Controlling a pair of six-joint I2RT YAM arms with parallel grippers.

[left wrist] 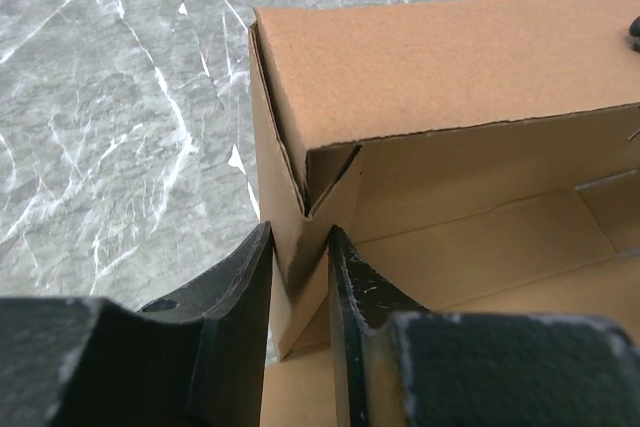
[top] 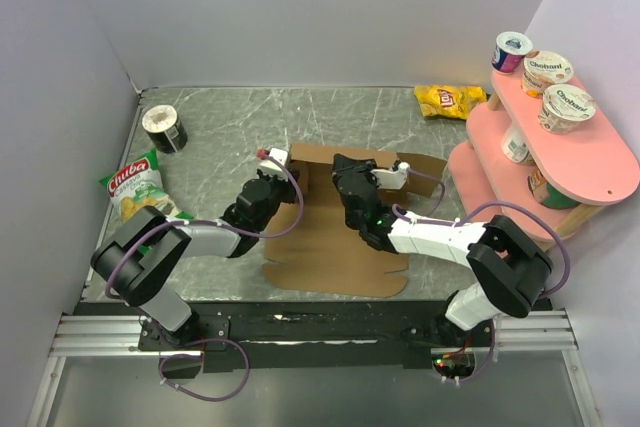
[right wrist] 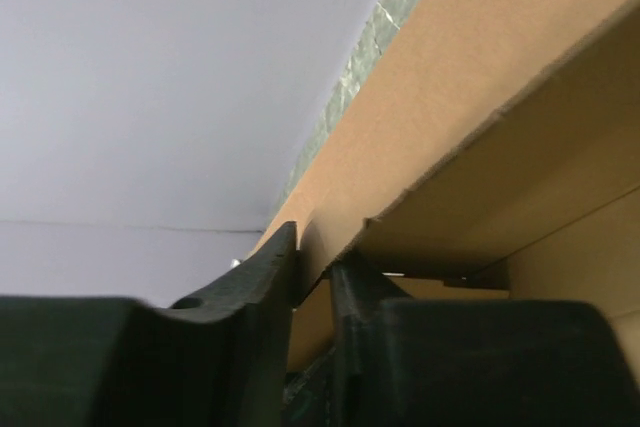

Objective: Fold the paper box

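Currently, the paper box (top: 330, 247) lies around the middle of the grey marbled table (top: 220, 117), partly formed. Its front portion is flat on the table toward the near edge, while a long rear wall and a left end wall stand upright. The left gripper (top: 280, 169) is at the box's left rear corner. In the left wrist view its fingers (left wrist: 255, 277) sit on either side of the upright end wall, closed on the cardboard just below the folded corner. The right gripper (top: 345, 167) is over the rear wall, right of the left one. In the right wrist view its two fingers (right wrist: 275, 267) pinch a raised cardboard panel between them, with a narrow gap. A green snack bag (top: 138, 187) lies by the table's left edge, and a small dark round container (top: 163, 129) is near the far left corner. A yellow crisp packet (top: 450, 100) rests near the far edge. A pink tiered stand (top: 600, 162) at the right edge carries yogurt cups (top: 568, 107).
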